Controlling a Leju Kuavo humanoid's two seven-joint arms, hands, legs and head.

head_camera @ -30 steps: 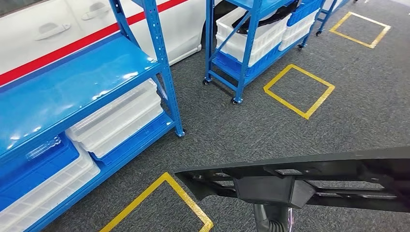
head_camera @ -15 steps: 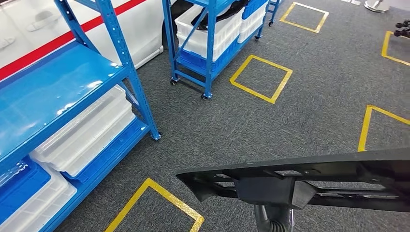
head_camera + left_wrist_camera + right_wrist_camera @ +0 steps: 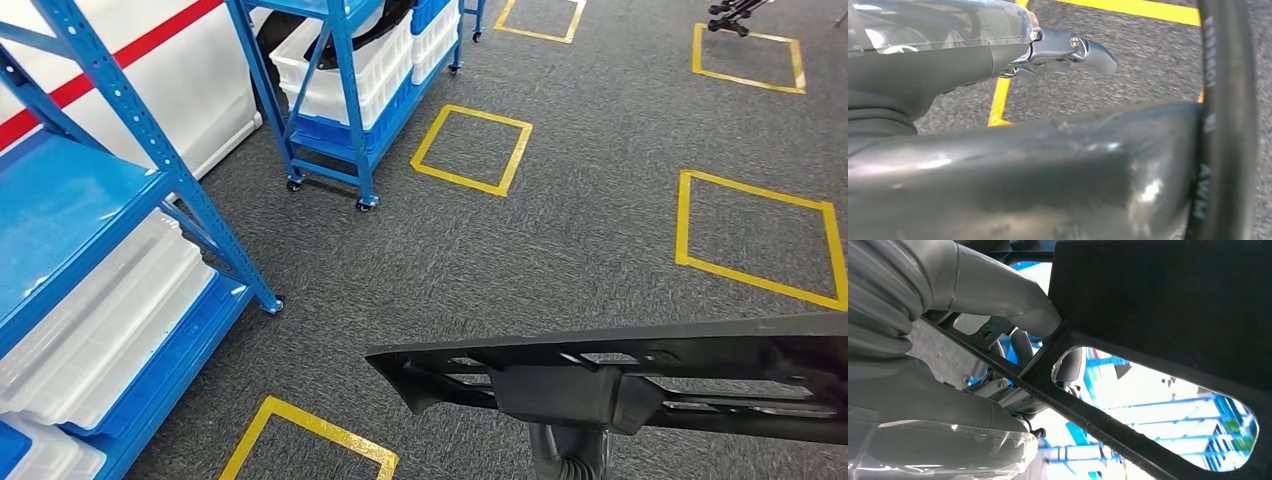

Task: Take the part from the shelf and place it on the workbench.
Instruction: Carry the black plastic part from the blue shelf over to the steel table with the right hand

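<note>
A: Black part (image 3: 640,375) sits low in my head view, carried out front. What changed?

B: Whole view swung; blue shelf (image 3: 90,250) slides off to my left, so I'm turning away, mid-carry.

A: Hands?

B: Right hand (image 3: 998,305) grips the part's frame. Left hand (image 3: 973,55): open, fingers in view.

head view: high on the body, facing forward and down over grey carpet floor (image 3: 600,230)
left wrist: close behind its hand, facing the same carpet
right wrist: close, under the long black plastic part (image 3: 1168,305); shared with head view
</note>
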